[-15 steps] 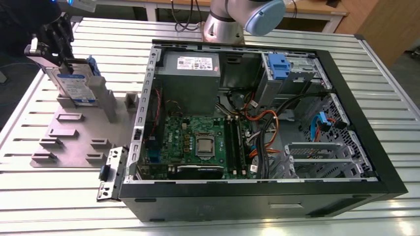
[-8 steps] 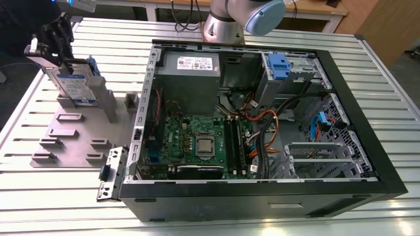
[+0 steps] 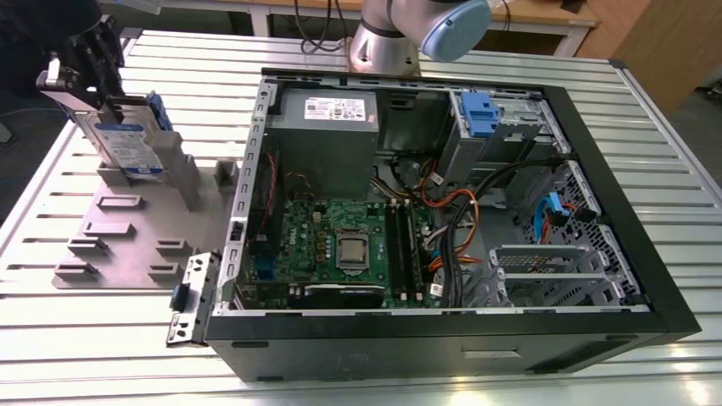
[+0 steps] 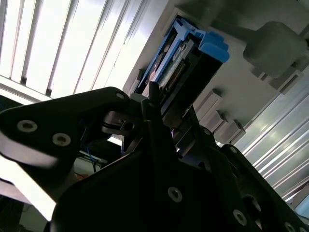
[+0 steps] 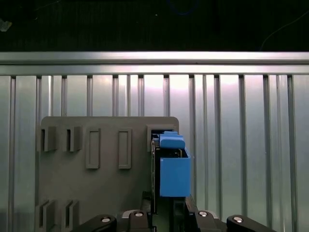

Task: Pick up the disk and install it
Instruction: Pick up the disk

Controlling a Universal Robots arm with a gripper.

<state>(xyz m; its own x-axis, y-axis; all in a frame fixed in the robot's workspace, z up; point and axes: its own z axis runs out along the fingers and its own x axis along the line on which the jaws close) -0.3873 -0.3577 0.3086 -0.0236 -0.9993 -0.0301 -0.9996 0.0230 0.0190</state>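
Fingers (image 4: 150,113) are closed on the top of the disk (image 3: 127,145). It stands upright at the grey rack (image 3: 124,245), near a corner of the desk (image 3: 68,338). It is not yet inside the open computer (image 3: 451,338).

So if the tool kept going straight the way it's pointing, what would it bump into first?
The disk. It stands on edge right ahead of the tool, in the grey holder plate. Whether the two are touching is hard to tell.

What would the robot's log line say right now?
gripper: shut on disk | disk: upright at grey fixture | computer case: open
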